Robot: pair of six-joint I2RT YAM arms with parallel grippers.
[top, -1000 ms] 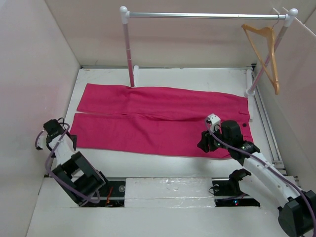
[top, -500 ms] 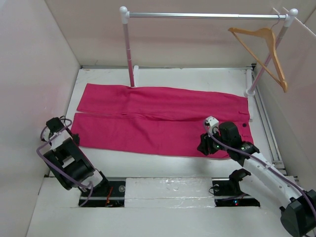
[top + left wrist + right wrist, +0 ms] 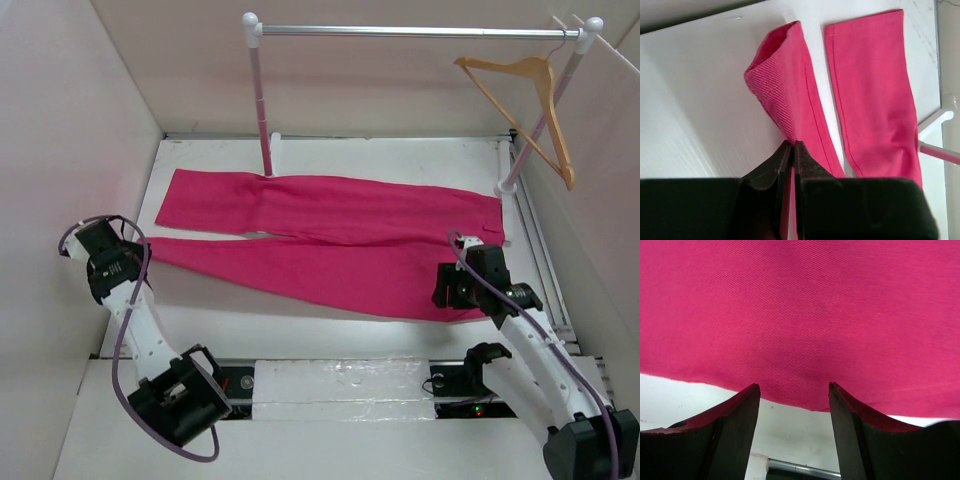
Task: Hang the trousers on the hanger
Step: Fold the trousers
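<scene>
Trousers (image 3: pixel 350 215) lie flat on the table (image 3: pixel 300 330), lengthwise left to right, waist at the right, cuffs at the left. Far leg (image 3: pixel 250 195) is straight and smooth. Near leg (image 3: pixel 300 268) is drawn askew: it slants away from the far leg, and a narrow gap opens between the two towards the left.

Left gripper (image 3: pixel 792 146): fingers pressed together, pinching the edge of the near leg by its cuff (image 3: pixel 772 85). The cuff stands up off the table in a loose open fold, with the ribbed inner side of the cloth showing. The far leg's end lies flat just beside it, the two apart. In the top view the left arm reaches in from the table's left side.

Right gripper (image 3: pixel 794 385): fingers spread wide, nothing between them. It sits over the near edge of the trousers at the waist end. The pink edge runs just short of the fingertips, with white table below it. Cannot tell whether the tips touch the cloth.

Hanger (image 3: pixel 558 130) hangs by its hook from the right end of the rail (image 3: pixel 400 32), tilted, next to the right post. It is bare and well apart from the trousers. The left post (image 3: pixel 262 110) stands at the far edge of the far leg.
</scene>
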